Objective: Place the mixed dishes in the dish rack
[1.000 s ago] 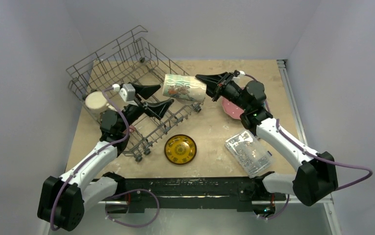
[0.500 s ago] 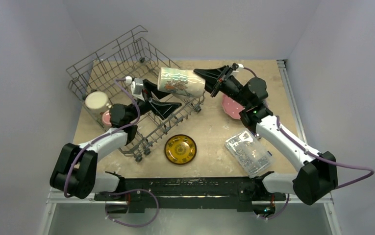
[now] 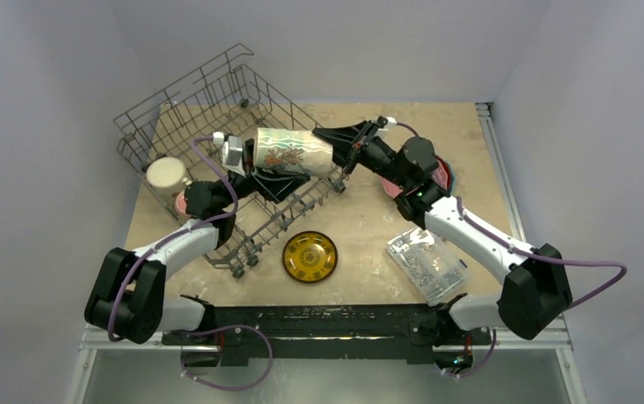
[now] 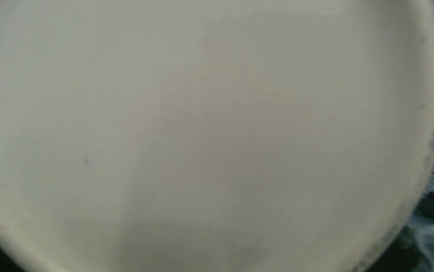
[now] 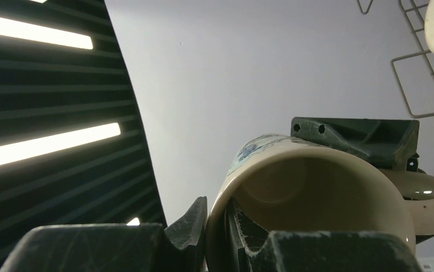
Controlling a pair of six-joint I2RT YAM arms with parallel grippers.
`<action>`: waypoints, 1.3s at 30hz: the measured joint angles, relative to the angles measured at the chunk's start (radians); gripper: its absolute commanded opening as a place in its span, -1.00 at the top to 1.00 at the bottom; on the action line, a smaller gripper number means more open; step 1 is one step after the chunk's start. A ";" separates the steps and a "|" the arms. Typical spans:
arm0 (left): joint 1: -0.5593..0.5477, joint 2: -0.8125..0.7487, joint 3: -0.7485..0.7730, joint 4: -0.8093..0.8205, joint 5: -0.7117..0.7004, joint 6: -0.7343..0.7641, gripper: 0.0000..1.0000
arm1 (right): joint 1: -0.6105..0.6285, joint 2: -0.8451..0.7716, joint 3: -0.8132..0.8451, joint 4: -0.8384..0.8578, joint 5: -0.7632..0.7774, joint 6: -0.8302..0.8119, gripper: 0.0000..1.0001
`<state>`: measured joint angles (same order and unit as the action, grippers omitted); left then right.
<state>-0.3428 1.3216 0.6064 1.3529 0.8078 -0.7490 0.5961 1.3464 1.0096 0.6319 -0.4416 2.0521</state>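
A cream mug (image 3: 289, 151) with a painted pattern hangs on its side over the dish rack (image 3: 204, 109). My right gripper (image 3: 337, 141) is shut on its rim, one finger inside and one outside, as the right wrist view shows (image 5: 217, 212). My left gripper (image 3: 259, 167) straddles the mug's base end. The base (image 4: 203, 124) fills the left wrist view and hides the fingers, so I cannot tell whether they touch it. A small yellow plate (image 3: 310, 256) lies on the table. A pink plate (image 3: 396, 187) lies under the right arm.
Another cream mug (image 3: 167, 175) stands at the rack's left side with something pink (image 3: 182, 202) beside it. A clear plastic box (image 3: 428, 263) of metal parts lies at the front right. The rack sits askew at the back left, with small wheels along its near edge.
The right arm has carried the mug leftward over the rack. The left gripper swung to the mug's base end and its jaws have narrowed around it.
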 measured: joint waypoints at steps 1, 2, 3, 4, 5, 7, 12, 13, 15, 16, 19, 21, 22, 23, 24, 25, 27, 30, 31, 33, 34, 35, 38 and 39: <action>0.000 -0.002 0.000 0.000 0.001 0.000 0.10 | 0.002 0.001 0.000 0.003 0.007 0.000 1.00; 0.000 -0.005 0.000 0.000 0.002 -0.001 0.27 | 0.003 0.002 0.000 0.008 0.014 0.002 1.00; 0.000 -0.007 0.001 0.001 0.003 -0.002 0.45 | 0.003 0.003 0.000 0.013 0.019 0.005 1.00; 0.000 -0.009 0.002 0.002 0.000 0.000 0.63 | 0.003 0.003 0.002 0.021 0.025 0.010 1.00; 0.001 -0.010 0.002 0.002 -0.001 0.000 0.83 | 0.004 0.002 0.003 0.027 0.027 0.014 1.00; 0.003 -0.016 0.005 0.021 0.018 0.002 1.00 | 0.004 0.002 0.006 0.032 0.029 0.027 1.00; 0.005 -0.045 0.005 0.003 0.034 0.009 1.00 | 0.010 -0.004 0.003 0.044 0.026 0.039 0.54; 0.005 -0.049 0.005 -0.001 0.037 0.009 1.00 | 0.012 -0.007 -0.002 0.048 0.026 0.039 0.23; 0.002 -0.063 0.005 -0.019 0.045 0.008 1.00 | 0.014 -0.014 -0.029 0.091 0.034 0.042 -0.27; 0.000 -0.073 0.005 -0.039 0.046 0.006 1.00 | 0.014 -0.015 -0.047 0.121 0.038 0.044 -0.44; -0.001 -0.115 0.000 -0.106 0.031 0.004 1.00 | 0.009 -0.020 -0.104 0.194 0.040 0.041 -0.89; -0.001 -0.169 -0.006 -0.181 -0.001 0.010 1.00 | -0.008 -0.020 -0.129 0.209 0.031 0.021 -0.97; -0.001 -0.198 -0.008 -0.221 -0.018 0.016 1.00 | -0.017 -0.020 -0.137 0.208 0.027 0.008 -0.98; -0.001 -0.232 -0.009 -0.271 -0.041 0.029 1.00 | -0.033 -0.020 -0.145 0.199 0.017 -0.019 -0.98; -0.002 -0.270 -0.009 -0.331 -0.071 0.042 1.00 | -0.047 -0.023 -0.150 0.185 0.005 -0.045 -0.98; -0.008 -0.318 -0.008 -0.412 -0.116 0.069 1.00 | -0.063 -0.030 -0.154 0.151 -0.001 -0.084 -0.98; -0.042 -0.424 0.003 -0.624 -0.256 0.151 1.00 | -0.097 -0.065 -0.155 0.021 -0.013 -0.191 -0.98; -0.098 -0.516 0.062 -0.907 -0.455 0.245 1.00 | -0.134 -0.137 -0.134 -0.226 -0.010 -0.380 -0.98; -0.112 -0.537 0.101 -1.030 -0.528 0.265 1.00 | -0.142 -0.161 -0.118 -0.315 0.007 -0.451 -0.98; -0.122 -0.558 0.221 -1.328 -0.703 0.273 1.00 | -0.152 -0.208 -0.092 -0.458 0.044 -0.589 -0.98; -0.122 -0.559 0.269 -1.434 -0.771 0.270 1.00 | -0.152 -0.226 -0.088 -0.502 0.064 -0.639 -0.98; -0.121 -0.556 0.335 -1.582 -0.866 0.262 1.00 | -0.152 -0.253 -0.086 -0.566 0.090 -0.712 -0.98; -0.116 -0.542 0.475 -1.917 -1.044 0.197 1.00 | -0.152 -0.273 -0.086 -0.654 0.115 -0.821 -0.98; -0.116 -0.534 0.511 -2.007 -1.085 0.167 1.00 | -0.152 -0.271 -0.086 -0.674 0.119 -0.846 -0.98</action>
<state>-0.4583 0.7879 1.1175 -0.6537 -0.2771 -0.5819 0.4438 1.0752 0.9237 -0.0422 -0.3222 1.2060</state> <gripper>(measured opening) 0.209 0.987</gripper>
